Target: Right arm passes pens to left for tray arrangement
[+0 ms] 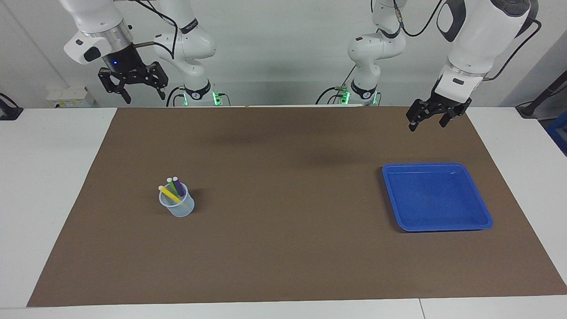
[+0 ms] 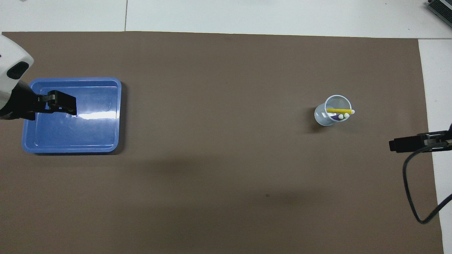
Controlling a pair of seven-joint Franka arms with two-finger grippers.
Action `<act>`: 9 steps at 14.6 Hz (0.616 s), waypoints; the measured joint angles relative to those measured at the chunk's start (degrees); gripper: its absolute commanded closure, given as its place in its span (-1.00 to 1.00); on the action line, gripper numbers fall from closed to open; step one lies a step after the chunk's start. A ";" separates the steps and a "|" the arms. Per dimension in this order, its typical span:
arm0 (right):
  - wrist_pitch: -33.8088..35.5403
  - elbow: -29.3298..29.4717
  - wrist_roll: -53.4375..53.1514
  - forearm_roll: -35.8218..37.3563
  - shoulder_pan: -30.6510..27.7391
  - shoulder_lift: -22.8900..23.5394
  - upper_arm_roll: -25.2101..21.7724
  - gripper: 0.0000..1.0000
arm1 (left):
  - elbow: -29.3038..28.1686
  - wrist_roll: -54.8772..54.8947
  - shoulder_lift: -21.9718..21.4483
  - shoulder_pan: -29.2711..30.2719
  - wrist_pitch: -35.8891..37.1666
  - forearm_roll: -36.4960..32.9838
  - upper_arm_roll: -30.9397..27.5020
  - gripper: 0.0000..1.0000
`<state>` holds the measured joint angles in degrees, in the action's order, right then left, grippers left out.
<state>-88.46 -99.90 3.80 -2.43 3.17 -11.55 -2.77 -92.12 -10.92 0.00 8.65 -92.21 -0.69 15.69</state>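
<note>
Brown paper covers the table I am working over. Toward the right arm's end stands a small clear cup with the three pens leaning inside it: yellow, green and purple, whitish tips up. Toward the left arm's end lies the blue tray, with nothing in it.

I judge the task has not started: no pen has been lifted and none is in the tray. The first step is the right arm's pick from the cup.

My right claw hangs high over the right side of the mat, well apart from the cup, its fingers spread wide and holding nothing. My left claw hangs in the air above the mat near the tray, fingers also spread, touching nothing; that arm waits.

Next, I think the right claw must come over the cup, drop around one pen's upper end, and pinch without tipping the light cup.
</note>
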 measured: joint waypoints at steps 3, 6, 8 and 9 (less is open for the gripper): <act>0.34 0.05 0.00 0.00 0.00 0.02 0.00 -1.00 | 0.00 0.00 0.00 0.00 0.00 0.00 0.00 -1.00; 0.57 0.21 0.07 0.00 0.00 0.02 0.00 -1.00 | 0.00 0.00 0.00 0.00 0.00 0.00 0.00 -1.00; 0.55 0.38 1.86 0.00 0.00 0.02 -0.04 -1.00 | 0.00 0.00 0.00 0.00 0.00 0.00 0.00 -1.00; 0.55 0.41 3.26 0.00 0.00 0.02 -0.07 -1.00 | 0.00 0.00 0.00 0.00 0.00 0.00 0.00 -1.00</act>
<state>-87.92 -99.49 7.06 -2.43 3.17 -11.53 -2.85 -92.12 -10.92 0.00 8.65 -92.21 -0.69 15.69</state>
